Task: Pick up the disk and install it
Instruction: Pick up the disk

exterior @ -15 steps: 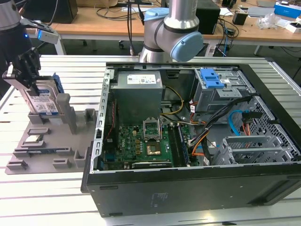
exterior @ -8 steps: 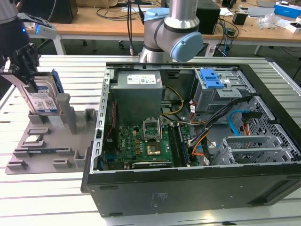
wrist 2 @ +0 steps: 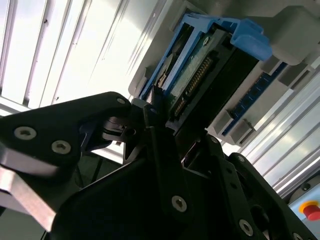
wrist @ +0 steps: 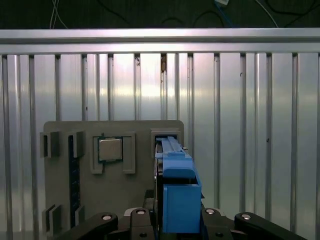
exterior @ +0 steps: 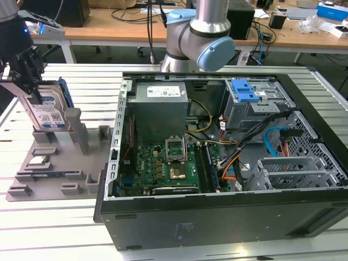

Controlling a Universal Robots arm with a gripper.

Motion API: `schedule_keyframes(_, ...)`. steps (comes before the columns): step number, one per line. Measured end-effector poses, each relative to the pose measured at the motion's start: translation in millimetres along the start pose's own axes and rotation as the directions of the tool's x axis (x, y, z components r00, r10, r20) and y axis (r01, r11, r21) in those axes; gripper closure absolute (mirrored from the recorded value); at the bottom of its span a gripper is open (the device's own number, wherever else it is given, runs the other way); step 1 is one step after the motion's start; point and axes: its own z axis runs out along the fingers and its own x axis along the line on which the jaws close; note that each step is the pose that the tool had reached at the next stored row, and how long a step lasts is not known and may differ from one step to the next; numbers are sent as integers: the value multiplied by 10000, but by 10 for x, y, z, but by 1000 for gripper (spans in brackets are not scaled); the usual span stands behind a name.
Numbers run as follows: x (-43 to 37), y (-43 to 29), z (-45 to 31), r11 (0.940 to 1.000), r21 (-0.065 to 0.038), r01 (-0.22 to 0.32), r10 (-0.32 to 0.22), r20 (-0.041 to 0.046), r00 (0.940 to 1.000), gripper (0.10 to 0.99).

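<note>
Blue plastic frames the disk (exterior: 50, 111), a silver hard drive with a white-and-blue label. It stands on edge in a slot of the grey moulded fixture (exterior: 76, 163) at the exterior view's left. The black gripper (exterior: 32, 87) comes down on the disk from above and is clamped across it, with one jaw on each broad side. In the first wrist view the blue carrier (wrist: 177, 195) sits squarely between the jaws. In the second wrist view a black fingertip (wrist 2: 150, 107) lies against the carrier's edge, beside the drive's connector end (wrist 2: 197, 75). The disk's lower part is seated in the fixture.

A small square silver chip (wrist: 110, 149) lies in a shallow pocket of the same fixture, just beside the disk's slot. The fixture rests on a slatted aluminium surface (exterior: 65, 228).

An open black computer case (exterior: 217, 228) lies on its side on this surface, well apart from the disk toward the exterior view's right. Inside it are a green motherboard (exterior: 157, 168), a grey power supply (exterior: 160, 106) and a grey metal drive cage (exterior: 255, 111) topped by a blue latch (exterior: 244, 91). The arm's base joints (exterior: 198, 38) rise behind the case.
</note>
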Motion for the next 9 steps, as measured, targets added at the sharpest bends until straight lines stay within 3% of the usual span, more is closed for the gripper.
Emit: schedule_keyframes(9, 0, -1, -82, 10000, -1, 0, 0, -1, 10000, 725)
